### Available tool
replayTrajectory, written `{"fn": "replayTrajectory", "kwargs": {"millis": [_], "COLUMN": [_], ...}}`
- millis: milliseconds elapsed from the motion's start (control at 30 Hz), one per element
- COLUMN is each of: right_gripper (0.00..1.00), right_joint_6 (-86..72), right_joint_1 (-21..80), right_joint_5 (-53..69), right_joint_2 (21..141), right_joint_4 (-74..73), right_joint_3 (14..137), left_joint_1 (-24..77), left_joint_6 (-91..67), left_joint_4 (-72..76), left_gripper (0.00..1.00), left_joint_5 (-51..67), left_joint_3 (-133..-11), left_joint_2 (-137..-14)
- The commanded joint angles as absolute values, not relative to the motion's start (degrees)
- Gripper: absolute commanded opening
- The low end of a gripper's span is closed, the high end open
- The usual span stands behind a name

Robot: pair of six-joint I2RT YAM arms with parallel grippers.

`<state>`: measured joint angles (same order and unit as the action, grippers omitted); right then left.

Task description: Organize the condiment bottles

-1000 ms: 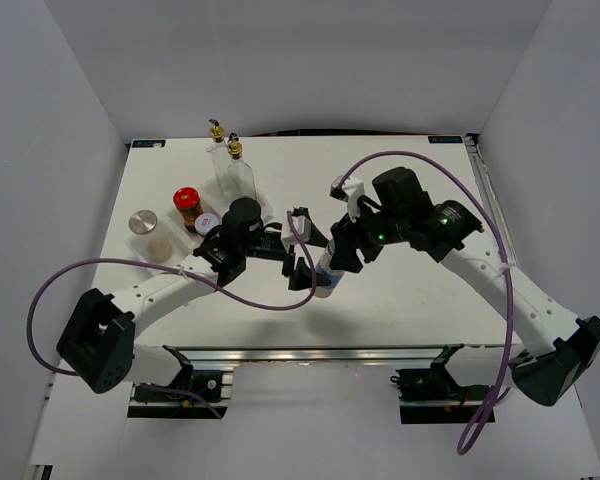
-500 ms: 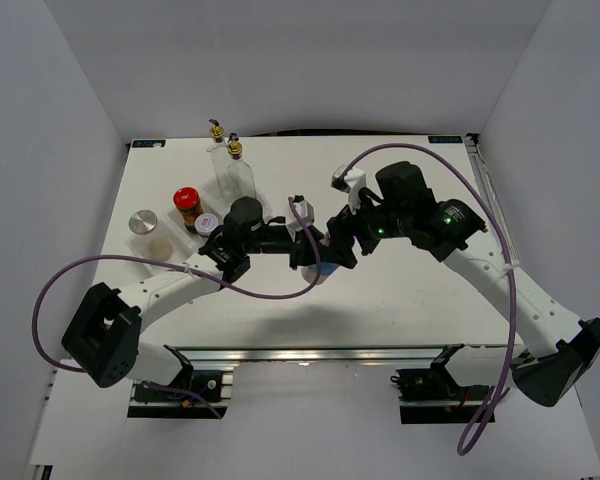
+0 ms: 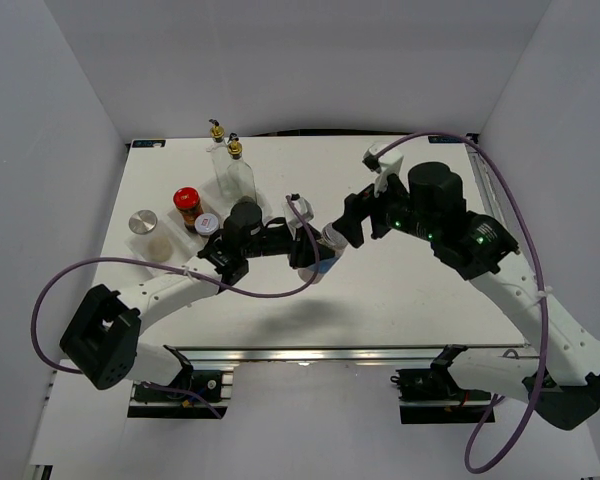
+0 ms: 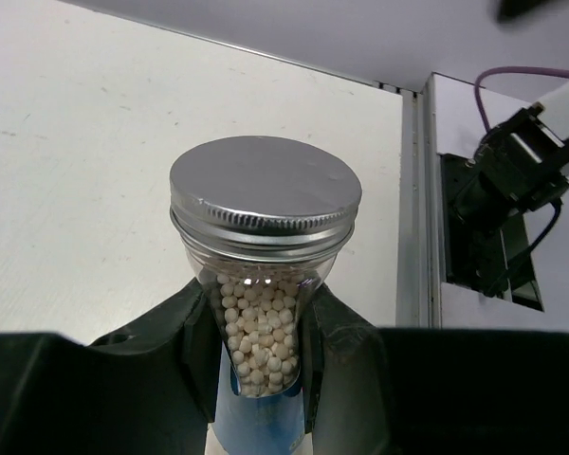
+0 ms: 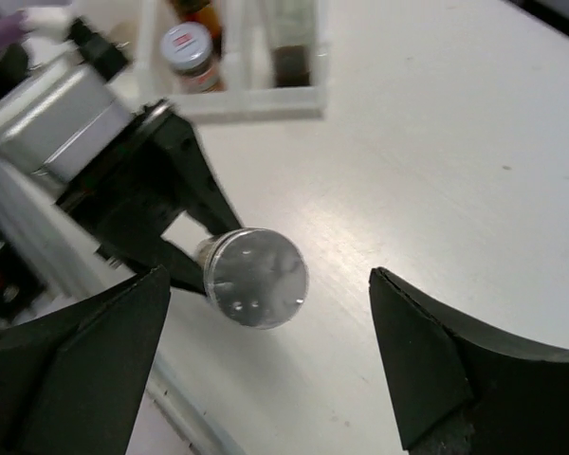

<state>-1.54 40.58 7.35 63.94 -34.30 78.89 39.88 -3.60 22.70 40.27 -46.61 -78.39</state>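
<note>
A silver-lidded shaker (image 4: 266, 190) of white beads with a blue label is tilted above the table, and my left gripper (image 4: 263, 351) is shut on its glass body. From above, the shaker (image 3: 330, 238) and left gripper (image 3: 315, 250) sit at the table's middle. My right gripper (image 3: 358, 222) stands open just right of the lid (image 5: 256, 277), its fingers apart and touching nothing. At the left, two tall clear bottles with gold tops (image 3: 236, 170), a red-capped jar (image 3: 186, 198), a small spice jar and one more silver-lidded shaker (image 3: 143, 222) (image 3: 207, 224) stand in the rack.
The white compartment rack (image 3: 165, 250) stands at the table's left, and its front wall (image 5: 256, 100) lies beyond the held shaker. Purple cables loop off both arms. A metal rail (image 4: 412, 209) runs along the table's edge.
My left gripper closed on the shaker. My right gripper let go of it, opened wide and drew back up and to the right.
</note>
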Motion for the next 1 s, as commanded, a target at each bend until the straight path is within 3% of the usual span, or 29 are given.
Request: {"fn": "replayTrajectory", "kwargs": {"millis": [0,167,267,300,400,567,700,833,967], "right_gripper": [0.89,0.90,0.90,0.89,0.89,0.89,0.89,0.89,0.89], "right_joint_6": [-4.91,-8.87,-11.51,-11.95,-13.27,-11.60,-11.25,-11.16,-10.90], "right_joint_1": [40.69,39.99,38.76,38.50,37.53,36.56,35.69,34.28,32.35], "right_joint_5": [-7.59,-21.34,-28.99,-31.79,-33.22,-31.73,-31.47,-29.71,-25.50], "right_joint_2": [60.66,58.80,58.89,58.63,56.26,54.31,54.93,54.84,54.40], "right_joint_4": [-29.36,-28.65,-29.27,-29.01,-24.64,-18.11,-16.44,-13.72,-11.00], "right_joint_3": [76.65,73.22,71.20,70.67,66.72,61.26,59.68,57.49,55.29], "left_joint_1": [39.99,39.99,39.99,39.99,39.90,39.90,39.82,38.07,30.87], "left_joint_6": [-5.62,-9.39,-12.47,-13.44,-16.25,-19.77,-20.57,-18.20,-18.72], "left_joint_4": [25.23,25.57,21.20,19.70,13.72,6.78,6.50,10.96,13.17], "left_gripper": [0.17,0.20,0.27,0.28,0.11,0.12,0.14,0.25,0.27], "left_joint_5": [35.08,25.51,2.87,-10.76,-32.85,-59.81,-70.02,-82.42,-78.17], "left_joint_3": [-46.93,-46.23,-45.61,-45.79,-45.88,-42.89,-39.47,-34.73,-32.26], "left_joint_2": [-74.62,-71.64,-68.12,-66.46,-63.38,-59.34,-55.91,-51.78,-51.77]}}
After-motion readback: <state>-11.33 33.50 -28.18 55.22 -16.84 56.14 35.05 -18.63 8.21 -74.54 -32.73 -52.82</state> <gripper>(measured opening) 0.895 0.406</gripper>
